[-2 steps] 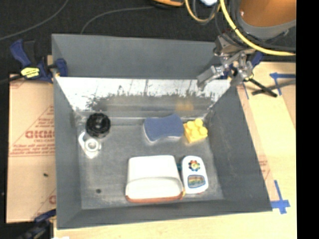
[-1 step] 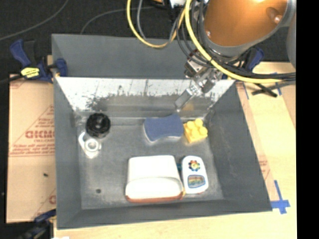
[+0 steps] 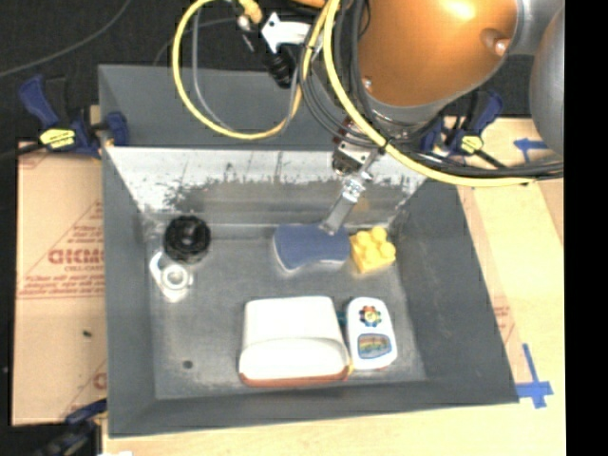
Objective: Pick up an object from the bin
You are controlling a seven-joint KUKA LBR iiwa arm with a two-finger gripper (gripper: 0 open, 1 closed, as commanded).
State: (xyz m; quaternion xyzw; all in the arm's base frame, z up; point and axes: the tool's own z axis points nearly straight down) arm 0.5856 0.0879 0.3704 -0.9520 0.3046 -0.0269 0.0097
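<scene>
My gripper [image 3: 334, 222] hangs at the back of the bin, near the middle. Its tip comes down at the back right edge of a flat blue rounded piece [image 3: 304, 249]. Whether it touches the piece I cannot tell. A yellow studded toy brick [image 3: 372, 251] lies just to the right of the blue piece, close beside the gripper's tip.
A white case with an orange rim [image 3: 293, 342] lies at the front, with a white toy phone with coloured buttons [image 3: 370, 332] at its right. On the left are a black round knob [image 3: 185, 236] and a small pale metal-looking piece with a round ring in its middle. The arm's orange cover and cables overhang the back right.
</scene>
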